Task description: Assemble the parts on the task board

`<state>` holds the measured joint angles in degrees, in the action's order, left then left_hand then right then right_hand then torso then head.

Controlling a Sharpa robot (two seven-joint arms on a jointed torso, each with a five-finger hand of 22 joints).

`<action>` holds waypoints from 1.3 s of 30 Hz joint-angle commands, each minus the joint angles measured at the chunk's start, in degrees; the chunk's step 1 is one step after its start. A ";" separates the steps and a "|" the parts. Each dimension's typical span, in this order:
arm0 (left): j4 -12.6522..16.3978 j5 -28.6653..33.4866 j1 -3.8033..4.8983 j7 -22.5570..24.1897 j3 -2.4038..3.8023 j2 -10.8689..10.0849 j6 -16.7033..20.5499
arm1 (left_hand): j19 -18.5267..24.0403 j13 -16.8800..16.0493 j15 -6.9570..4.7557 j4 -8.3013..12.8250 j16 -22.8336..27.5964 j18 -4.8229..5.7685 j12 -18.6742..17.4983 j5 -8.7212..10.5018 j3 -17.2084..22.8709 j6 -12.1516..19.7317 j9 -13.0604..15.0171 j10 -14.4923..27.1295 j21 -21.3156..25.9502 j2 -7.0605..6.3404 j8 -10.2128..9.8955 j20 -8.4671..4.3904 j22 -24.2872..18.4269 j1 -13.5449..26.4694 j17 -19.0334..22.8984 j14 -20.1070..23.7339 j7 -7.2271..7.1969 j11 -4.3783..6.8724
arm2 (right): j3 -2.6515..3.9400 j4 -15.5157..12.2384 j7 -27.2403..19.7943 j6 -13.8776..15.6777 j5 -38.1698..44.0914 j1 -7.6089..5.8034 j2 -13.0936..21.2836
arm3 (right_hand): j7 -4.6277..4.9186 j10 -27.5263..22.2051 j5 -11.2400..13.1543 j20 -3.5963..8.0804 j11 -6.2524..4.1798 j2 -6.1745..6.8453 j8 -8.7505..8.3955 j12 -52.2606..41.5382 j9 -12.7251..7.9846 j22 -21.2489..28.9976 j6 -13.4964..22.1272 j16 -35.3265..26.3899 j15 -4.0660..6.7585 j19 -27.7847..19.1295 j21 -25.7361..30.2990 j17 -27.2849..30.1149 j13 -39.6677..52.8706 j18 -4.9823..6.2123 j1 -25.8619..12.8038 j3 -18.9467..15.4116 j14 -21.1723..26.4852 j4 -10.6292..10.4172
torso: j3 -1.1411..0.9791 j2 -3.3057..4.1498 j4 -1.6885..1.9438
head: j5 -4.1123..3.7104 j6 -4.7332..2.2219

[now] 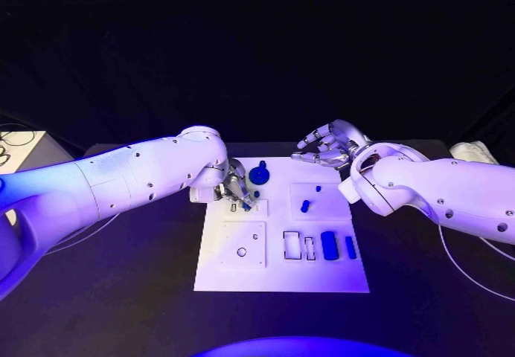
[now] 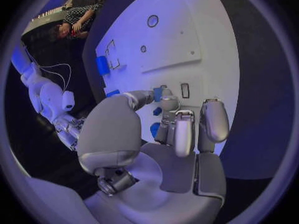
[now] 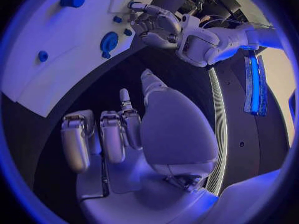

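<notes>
While the left hand [image 1: 233,186] reaches over the far-left corner of the task board [image 1: 281,275] in the head view, its fingers close around a small blue part [image 1: 245,206] held just above the plate. A round blue knob part [image 1: 259,175] stands near the far edge, a small blue peg [image 1: 305,206] sits mid-board with its long axis running near to far, and two blue bars [image 1: 330,245] lie side by side on the right, long axes also near to far. The right hand [image 1: 330,146] hovers beyond the board's far edge above the black bench [image 1: 129,297], fingers curled, grasping nothing.

From the left wrist view, the left hand [image 2: 163,115] pinches the blue part [image 2: 158,93] between fingertips over the board [image 2: 187,35].

From the right wrist view, the right hand [image 3: 124,134] is loosely curled and empty; the knob [image 3: 109,42] stands on the board [image 3: 37,84].
</notes>
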<state>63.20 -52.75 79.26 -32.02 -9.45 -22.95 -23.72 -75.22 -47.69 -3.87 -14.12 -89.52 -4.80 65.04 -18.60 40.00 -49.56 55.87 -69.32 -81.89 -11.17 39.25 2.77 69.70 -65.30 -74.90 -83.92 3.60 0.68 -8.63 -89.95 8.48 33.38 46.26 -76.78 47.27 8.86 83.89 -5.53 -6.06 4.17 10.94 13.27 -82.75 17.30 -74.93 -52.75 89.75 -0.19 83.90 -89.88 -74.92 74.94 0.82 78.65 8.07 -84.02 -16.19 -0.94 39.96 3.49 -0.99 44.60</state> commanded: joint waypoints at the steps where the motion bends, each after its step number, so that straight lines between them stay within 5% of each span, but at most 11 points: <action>1: -0.01 -1.25 0.07 -0.15 0.01 0.07 -1.22 | -0.23 -0.04 0.20 10.39 0.32 0.39 0.01 0.12 10.10 -0.13 0.06 -0.12 -0.08 1.23 0.06 0.05 0.05 -1.46 -13.45 -5.41 -0.06 -0.07 | 0.02 -0.03 -0.57 -0.72 0.29 0.03 -0.05 | -0.01 -0.30 -0.03 0.03 0.02 -0.64 0.10 0.03 0.05 -15.07 0.51 -0.01 0.15 6.10 -0.12 -14.54 8.90 -0.82 -0.06 -0.16 -5.83 -0.13 | 0.00 0.07 -0.03 | 0.01 0.06; 39: 0.59 -0.85 -0.04 -0.21 -0.60 0.17 -3.27 | -0.38 -0.12 0.22 10.70 0.20 0.43 0.09 0.10 10.09 -0.19 0.14 -0.23 -0.19 1.19 0.05 0.07 0.27 -1.56 -13.69 -5.51 -0.02 -0.10 | 0.03 -0.02 -0.59 -0.82 0.33 0.03 -0.04 | -0.01 -0.31 -0.03 0.04 0.01 -0.65 0.16 0.03 0.07 -15.07 0.55 0.01 0.16 6.10 -0.12 -14.57 8.89 -0.82 -0.01 -0.20 -5.84 -0.10 | 0.01 0.02 -0.01 | -0.06 0.46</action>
<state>63.43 -53.75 79.44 -32.13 -9.88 -22.93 -24.90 -75.22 -47.82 -3.87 -13.96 -89.52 -4.79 65.04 -18.39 39.84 -49.52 55.93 -69.42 -81.89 -10.57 39.05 2.77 69.88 -65.89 -74.90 -83.92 3.65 0.56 -8.63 -89.92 8.47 33.32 46.26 -76.77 47.26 8.86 83.89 -5.53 -6.06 4.17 10.94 13.27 -82.75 17.29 -74.90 -52.75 89.75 -0.19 83.90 -89.88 -74.91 74.92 0.82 78.65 8.07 -84.02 -16.19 -0.94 39.98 3.49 -1.02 45.06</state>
